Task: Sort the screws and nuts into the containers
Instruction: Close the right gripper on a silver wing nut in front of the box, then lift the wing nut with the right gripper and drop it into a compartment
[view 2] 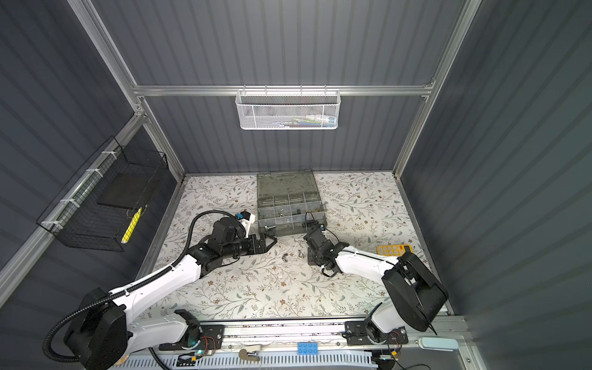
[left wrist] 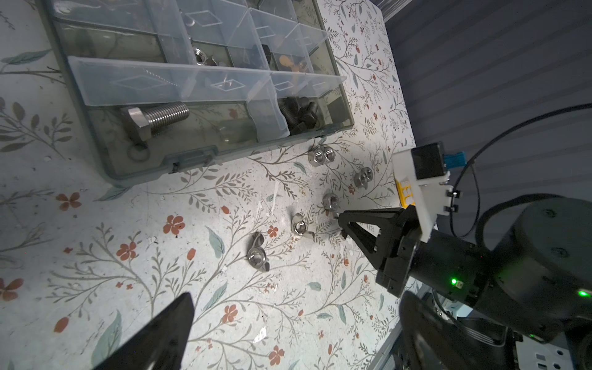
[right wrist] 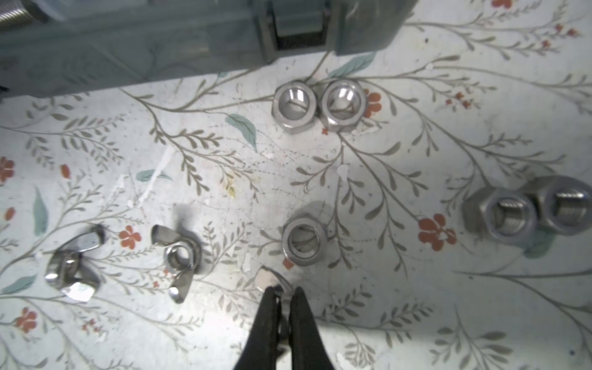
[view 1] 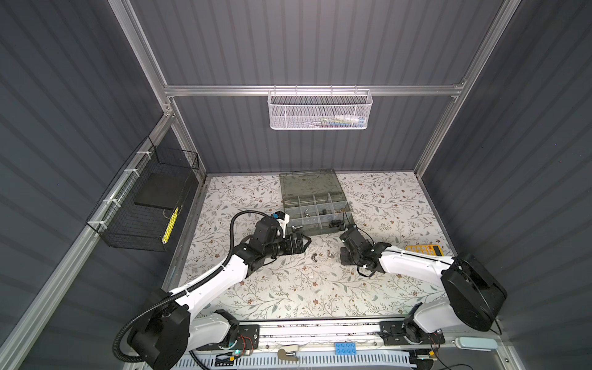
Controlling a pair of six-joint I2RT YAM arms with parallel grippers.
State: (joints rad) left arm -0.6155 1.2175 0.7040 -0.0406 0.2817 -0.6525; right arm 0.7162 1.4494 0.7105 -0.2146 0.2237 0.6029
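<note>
- Wing nut (right wrist: 269,279): one silver wing shows at the tips of the right gripper (right wrist: 285,292), whose jaws are closed on it. It sits low on the surface (view 1: 288,288), just right of centre in both top views. The rest of the piece is hidden.
- The grip seems to be on a wing edge only, so a slow, straight lift is safest. A jerk could let it twist out.
- The rise should clear the single hex nut (right wrist: 304,240) just beside the tips and the loose wing nuts (right wrist: 179,256) nearby.
- It then goes up-frame to the organiser case (left wrist: 150,169) at frame centre, over the front wall. Release it low inside the compartment that holds like silver pieces. I cannot tell which one that is.
- The left gripper (view 1: 304,242) has its jaws spread wide and empty, left of centre near the case front. It should stay out of the path.
</note>
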